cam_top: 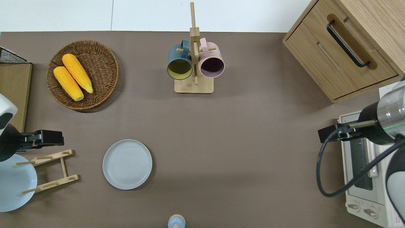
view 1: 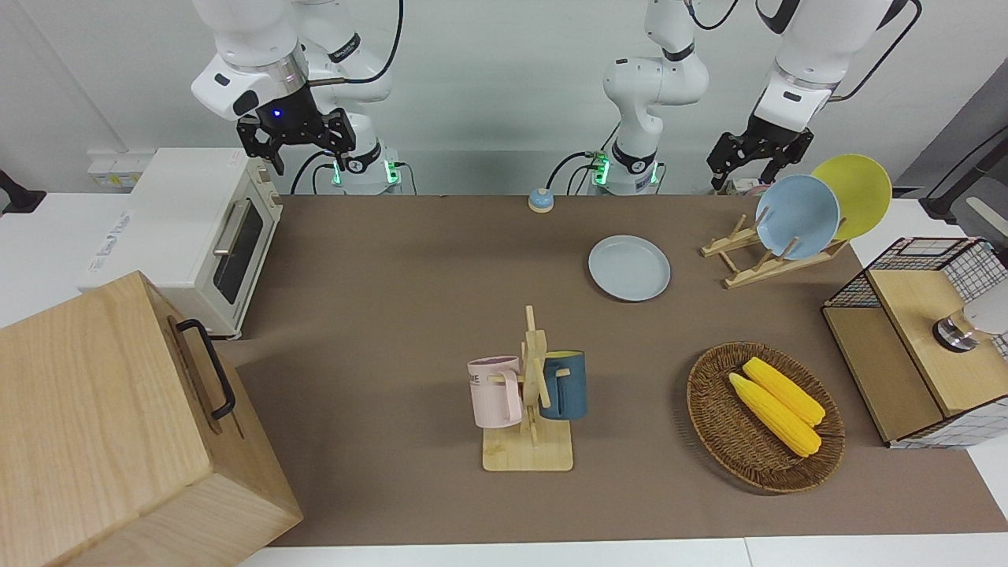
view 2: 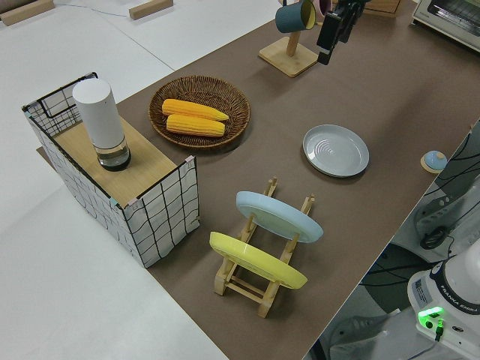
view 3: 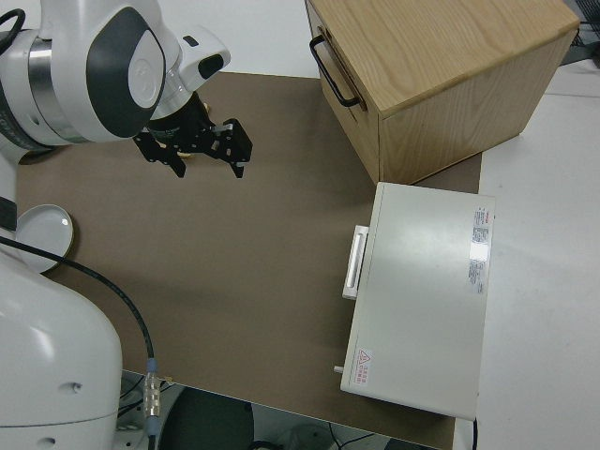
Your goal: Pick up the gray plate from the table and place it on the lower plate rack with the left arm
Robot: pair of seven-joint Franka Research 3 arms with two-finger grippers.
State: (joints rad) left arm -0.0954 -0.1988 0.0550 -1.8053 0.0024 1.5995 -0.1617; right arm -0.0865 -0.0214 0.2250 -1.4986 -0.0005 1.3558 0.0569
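Observation:
The gray plate lies flat on the brown mat, beside the lower plate rack. The rack stands at the left arm's end of the table. A light blue plate and a yellow plate lean in its slots, and the slots nearest the gray plate are free. My left gripper hangs open and holds nothing, over the mat just past the rack's farther rail. My right gripper is parked and open.
A mug stand holds a pink and a blue mug. A wicker basket has two corn cobs. A wire shelf carries a white cylinder. A toaster oven, a wooden cabinet and a small bell also stand here.

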